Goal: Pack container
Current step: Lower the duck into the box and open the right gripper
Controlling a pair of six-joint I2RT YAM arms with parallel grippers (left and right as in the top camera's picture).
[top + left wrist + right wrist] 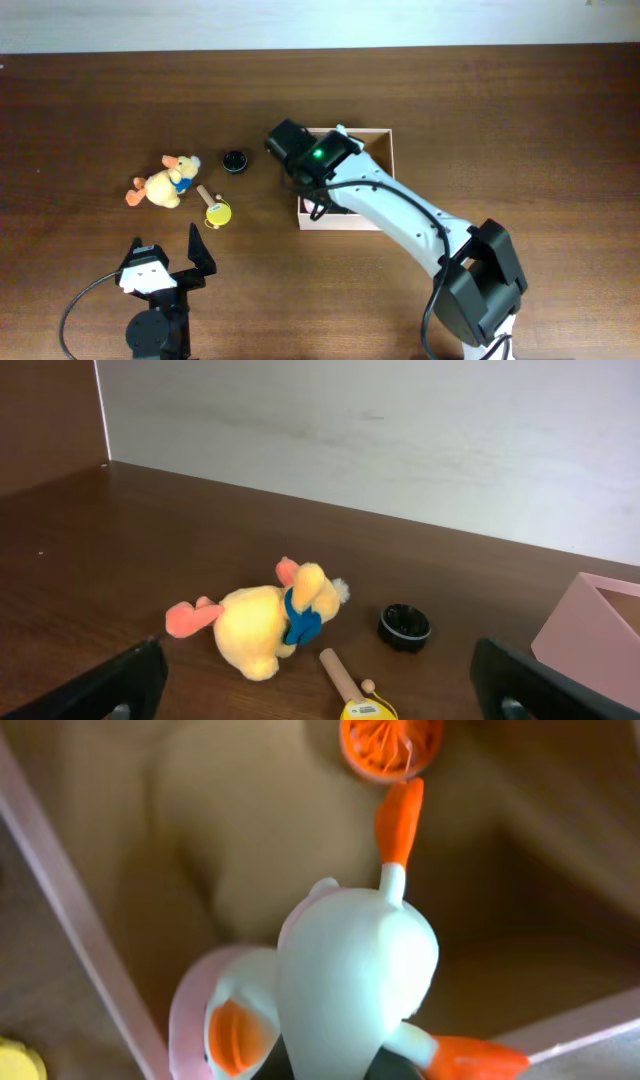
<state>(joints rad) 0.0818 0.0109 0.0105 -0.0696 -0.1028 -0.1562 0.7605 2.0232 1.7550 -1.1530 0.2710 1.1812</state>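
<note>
Pink-walled square cardboard container [392, 150]: your right end effector [320, 1065], arm stretched over it, pinches a white-and-orange plastic toy [350, 970]; left end effector [170, 258] spread.

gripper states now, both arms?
left gripper: open, empty.
right gripper: closed, holding the white toy.

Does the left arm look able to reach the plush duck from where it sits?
Probably yes: the left gripper stands open, facing the plush duck with nothing between them; the yellow wooden-handled toy lies off to the side.
</note>
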